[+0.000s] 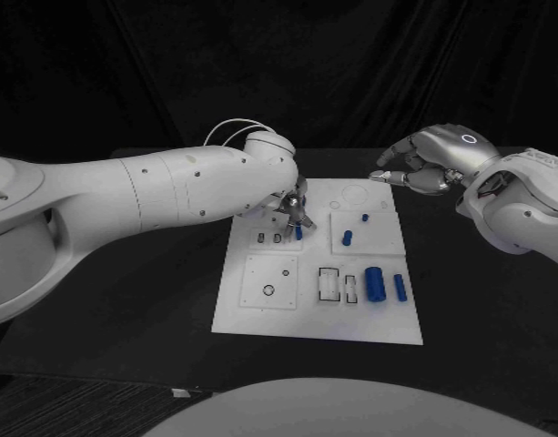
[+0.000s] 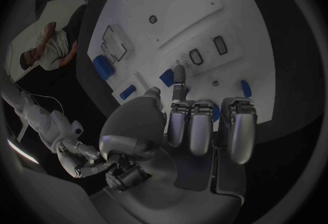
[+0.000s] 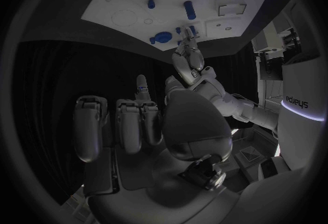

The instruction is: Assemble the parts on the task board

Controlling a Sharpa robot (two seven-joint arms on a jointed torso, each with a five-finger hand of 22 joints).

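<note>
Here the left hand (image 1: 292,208) pinches a blue part (image 1: 299,233) — over the task board (image 1: 259,314).

Blue parts (image 1: 374,283) on white task board (image 1: 266,314)

Black table (image 1: 489,300) stood against black curtain backdrop (image 1: 279,64), folds hanging across whole rear. Dim floor (image 1: 43,405) showed past table's near corner. Light low, scene mostly dark

A robotics lab: black drapes (image 1: 358,64) hang behind the black table (image 1: 489,309) carrying a white task board (image 1: 279,314).
</note>
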